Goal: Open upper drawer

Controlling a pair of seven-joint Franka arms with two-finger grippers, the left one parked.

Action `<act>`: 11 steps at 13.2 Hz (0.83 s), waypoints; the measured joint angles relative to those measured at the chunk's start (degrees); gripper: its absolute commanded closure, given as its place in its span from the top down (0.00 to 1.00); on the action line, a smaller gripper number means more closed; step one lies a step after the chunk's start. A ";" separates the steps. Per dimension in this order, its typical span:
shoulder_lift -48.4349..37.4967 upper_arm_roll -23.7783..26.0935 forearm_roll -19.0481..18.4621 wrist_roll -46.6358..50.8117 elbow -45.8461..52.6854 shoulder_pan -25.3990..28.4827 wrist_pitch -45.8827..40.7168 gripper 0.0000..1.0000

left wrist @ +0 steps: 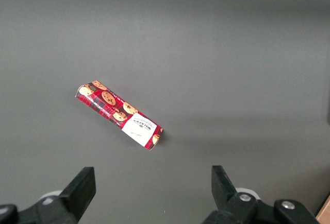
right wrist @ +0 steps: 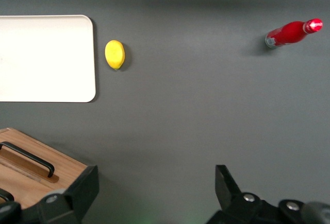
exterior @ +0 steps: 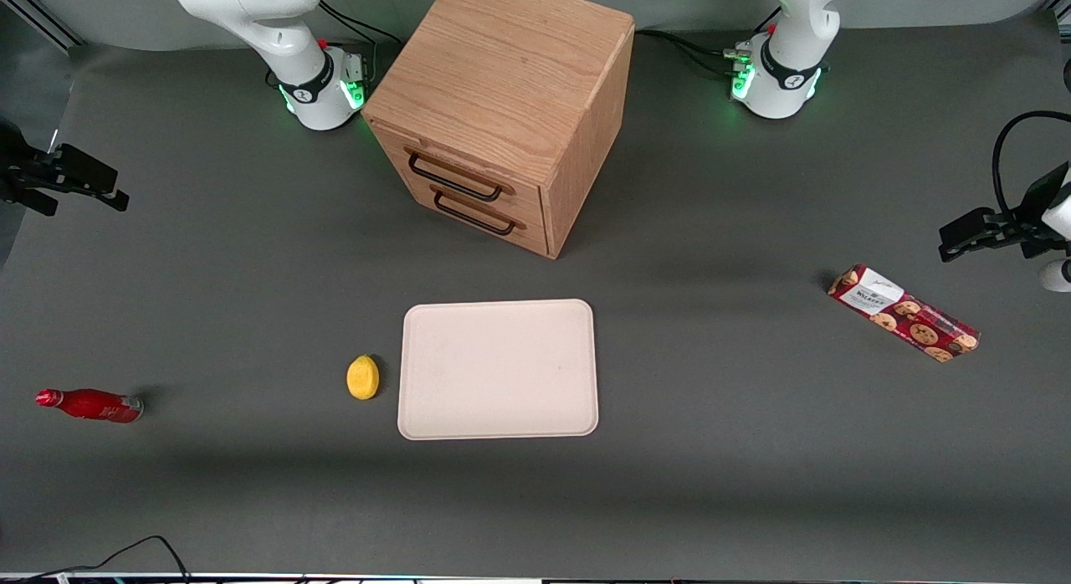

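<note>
The wooden cabinet [exterior: 502, 74] stands at the table's middle, near the arm bases. Its upper drawer [exterior: 481, 167] is pushed in flush, with its thin black bar handle [exterior: 456, 181] just above the lower drawer's handle [exterior: 474, 217]. My right gripper [exterior: 79, 186] hangs above the table toward the working arm's end, well away from the cabinet. It is open and empty. In the right wrist view the gripper [right wrist: 154, 185] shows both fingers spread wide over bare table, with a corner of the cabinet's front [right wrist: 36, 170] and a black handle [right wrist: 28, 157] beside one finger.
A pale tray [exterior: 499, 368] lies nearer the front camera than the cabinet, with a lemon [exterior: 362, 376] beside it. A red bottle [exterior: 90, 405] lies toward the working arm's end. A red cookie box [exterior: 904, 312] lies toward the parked arm's end.
</note>
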 measured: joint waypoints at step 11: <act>1.05 0.49 4.97 0.31 0.07 20.04 -4.40 1.00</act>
